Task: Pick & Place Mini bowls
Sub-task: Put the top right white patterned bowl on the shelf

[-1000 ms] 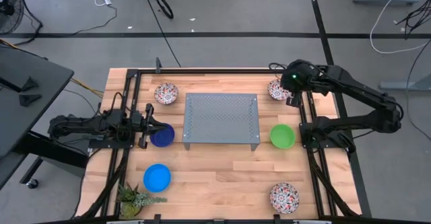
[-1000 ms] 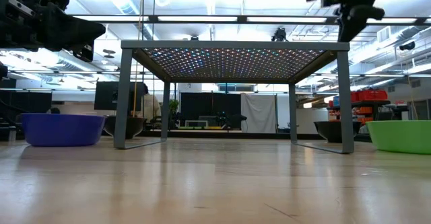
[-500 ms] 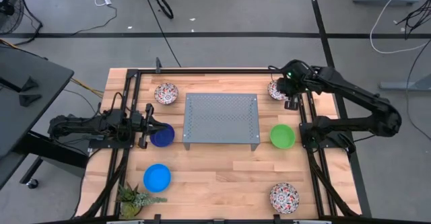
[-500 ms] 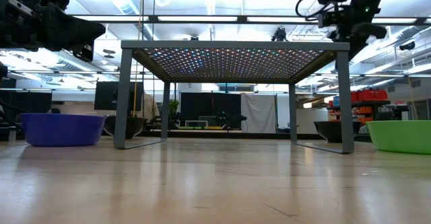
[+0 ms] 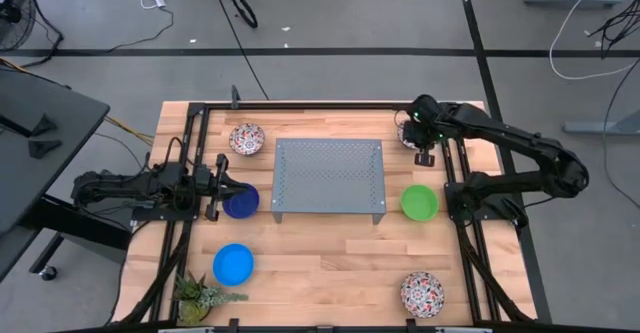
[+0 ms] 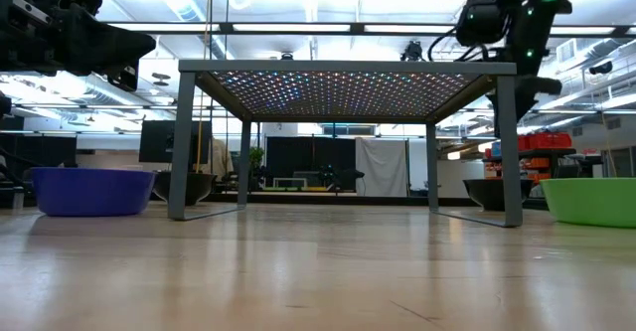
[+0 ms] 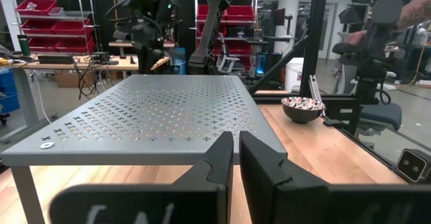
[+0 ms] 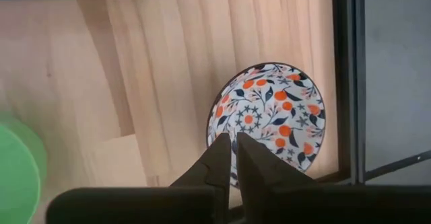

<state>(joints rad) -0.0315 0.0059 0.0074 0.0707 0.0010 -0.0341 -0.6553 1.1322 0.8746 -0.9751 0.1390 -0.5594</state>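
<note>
1. Near the far right corner of the worktop, my right gripper point(image 5: 424, 149) hangs over a white floral bowl point(image 8: 270, 118), fingers pressed together and holding nothing; the wrist view looks straight down into the bowl.
2. That bowl lies just beside the dark frame rail point(image 8: 351, 76) running along the worktop's right edge, so I see little room on that side and open wood on the side toward the grey perforated tray point(image 5: 329, 178).
3. At the left edge, my left gripper point(image 5: 222, 184) waits with its fingers closed and empty, just beside the dark blue bowl point(image 5: 241, 202), which lies by the tray's near left leg.
4. The tray stands on four legs at the middle of the worktop, between the two arms, and blocks the direct way across.
5. A second floral bowl point(image 5: 246, 138) lies off the tray's far left corner, apart from it.
6. The green bowl point(image 5: 420, 202) lies right of the tray, near the right rail.
7. The bright blue bowl point(image 5: 233, 264) lies toward the near left corner, with a small spiky plant point(image 5: 200, 297) just beside it at the near edge.
8. A third floral bowl point(image 5: 422, 293) lies at the near right corner.
9. Between the tray and the near edge I see a broad strip of bare wood.
</note>
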